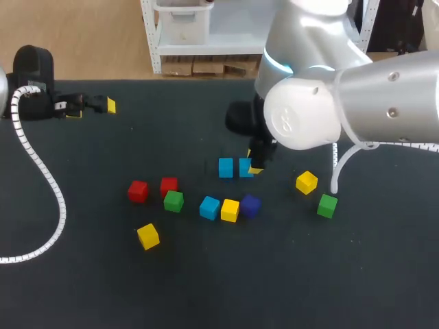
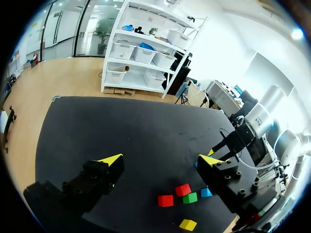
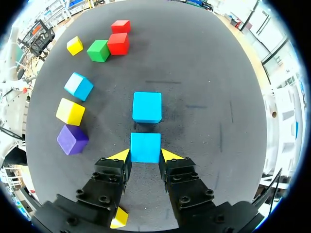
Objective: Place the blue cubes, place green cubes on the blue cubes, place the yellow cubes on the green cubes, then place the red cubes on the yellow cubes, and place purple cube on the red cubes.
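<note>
1. A table [image 1: 82,288] with a matte black top fills the foreground.
2. Past its far edge runs a pale wooden floor [image 1: 75,34].
3. A white shelving unit [image 2: 146,53] stands on that floor, just beyond the table, with white storage bins [image 2: 133,51] on its shelves.
4. Tall glass panels [image 2: 73,24] behind the shelving let in daylight.
5. A plain white wall [image 2: 233,43] rises to one side, with a bright ceiling light [image 2: 297,34] above it.

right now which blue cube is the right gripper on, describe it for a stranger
Follow the silver right arm to mid-table, where two blue cubes sit side by side. The held blue cube is pinched in the yellow-tipped right gripper; the free blue cube beside it stands untouched.
</note>
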Available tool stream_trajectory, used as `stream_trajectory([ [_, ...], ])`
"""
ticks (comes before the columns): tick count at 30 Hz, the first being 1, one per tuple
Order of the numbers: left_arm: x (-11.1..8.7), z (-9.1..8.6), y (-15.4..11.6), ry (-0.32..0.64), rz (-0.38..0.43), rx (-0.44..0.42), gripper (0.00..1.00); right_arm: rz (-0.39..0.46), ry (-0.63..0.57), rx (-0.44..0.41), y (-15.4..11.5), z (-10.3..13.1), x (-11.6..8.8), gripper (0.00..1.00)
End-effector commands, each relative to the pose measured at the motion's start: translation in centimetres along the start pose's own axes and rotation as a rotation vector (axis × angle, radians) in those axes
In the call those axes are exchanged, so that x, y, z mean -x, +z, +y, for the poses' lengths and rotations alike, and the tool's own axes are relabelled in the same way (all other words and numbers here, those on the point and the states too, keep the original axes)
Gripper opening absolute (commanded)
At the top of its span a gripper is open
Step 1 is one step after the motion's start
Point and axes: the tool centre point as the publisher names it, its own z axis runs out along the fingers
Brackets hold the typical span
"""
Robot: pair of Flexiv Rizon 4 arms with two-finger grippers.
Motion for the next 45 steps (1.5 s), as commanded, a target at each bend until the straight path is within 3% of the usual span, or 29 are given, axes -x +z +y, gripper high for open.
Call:
stream_trajectory([
  [1, 0.1, -0.1, 0.0, -0.001, 0.004, 0.007, 1.0, -0.002, 0.0, 0.005, 0.1, -0.1, 0.0, 0.11],
  [7, 0.1, -0.1, 0.0, -0.001, 0.004, 0.007, 1.0, -0.003, -0.003, 0.006, 0.2, -0.1, 0.1, 0.23],
  [25, 0.1, -0.1, 0.0, -0.001, 0.004, 0.007, 1.0, -0.005, 0.005, 0.005, 0.2, -0.2, -0.2, 0.27],
  [34, 0.1, -0.1, 0.0, -0.001, 0.004, 0.007, 1.0, -0.006, 0.008, 0.006, 0.1, -0.2, -0.4, 0.44],
  [35, 0.1, -0.1, 0.0, -0.001, 0.004, 0.007, 1.0, -0.006, 0.008, 0.006, 0.1, -0.2, -0.4, 0.47],
  [38, 0.1, -0.1, 0.0, -0.001, 0.004, 0.007, 1.0, -0.005, 0.009, 0.008, 0.0, -0.2, -0.5, 0.99],
  [45, 0.1, -0.1, 0.0, -0.001, 0.004, 0.007, 1.0, -0.003, 0.026, 0.003, -1.3, 0.2, -1.7, 1.0],
])
